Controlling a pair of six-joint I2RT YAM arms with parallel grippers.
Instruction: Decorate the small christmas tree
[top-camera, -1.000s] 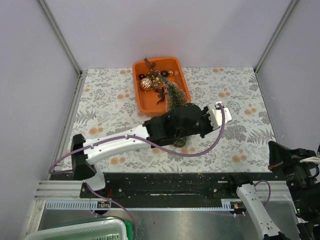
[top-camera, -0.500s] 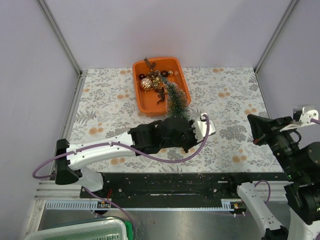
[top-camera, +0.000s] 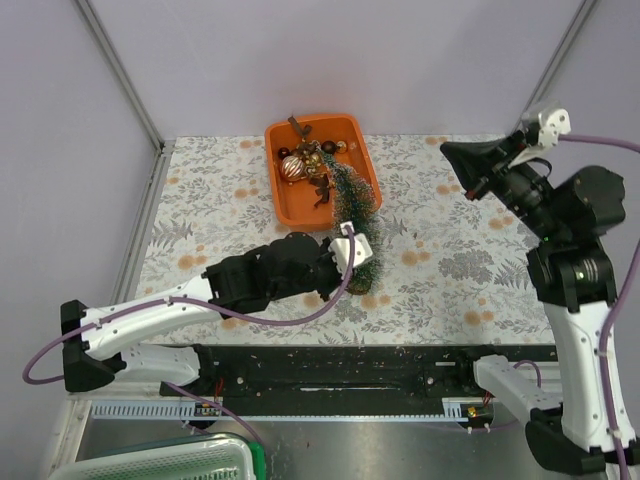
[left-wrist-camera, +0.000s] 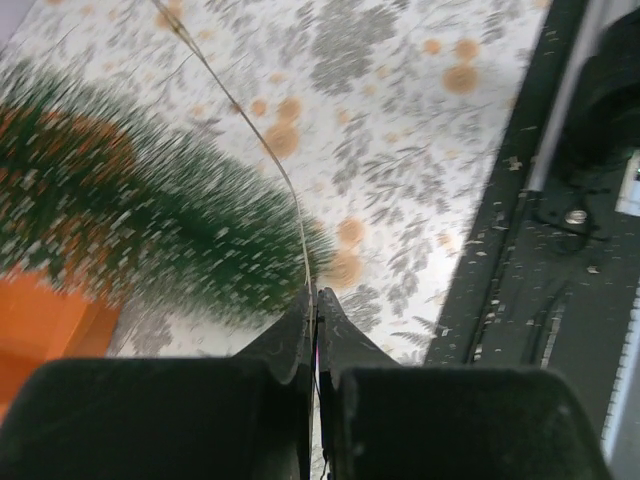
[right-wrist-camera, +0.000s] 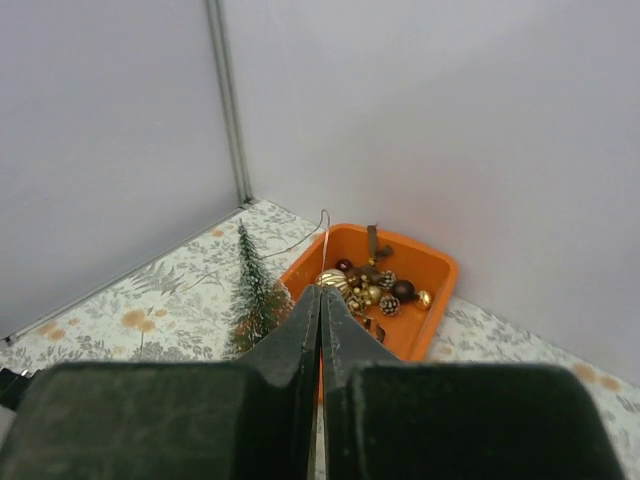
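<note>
The small dark green bottle-brush christmas tree (top-camera: 355, 215) lies just beyond the left gripper (left-wrist-camera: 312, 295), which pinches a thin wire (left-wrist-camera: 262, 150). The right gripper (right-wrist-camera: 320, 290), pressed together, is well apart.

An orange tray (top-camera: 273, 175) sat at the far side of the fern-printed tablecloth (top-camera: 205, 215), holding gold and dark baubles (top-camera: 296, 167). A thin wire (left-wrist-camera: 270, 150) arched above the cloth. A pale green basket (top-camera: 165, 463) showed at the near left.

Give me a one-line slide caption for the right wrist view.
Right gripper, shut, overlooks the small christmas tree standing on the floral cloth beside an orange tray of ornaments.
</note>
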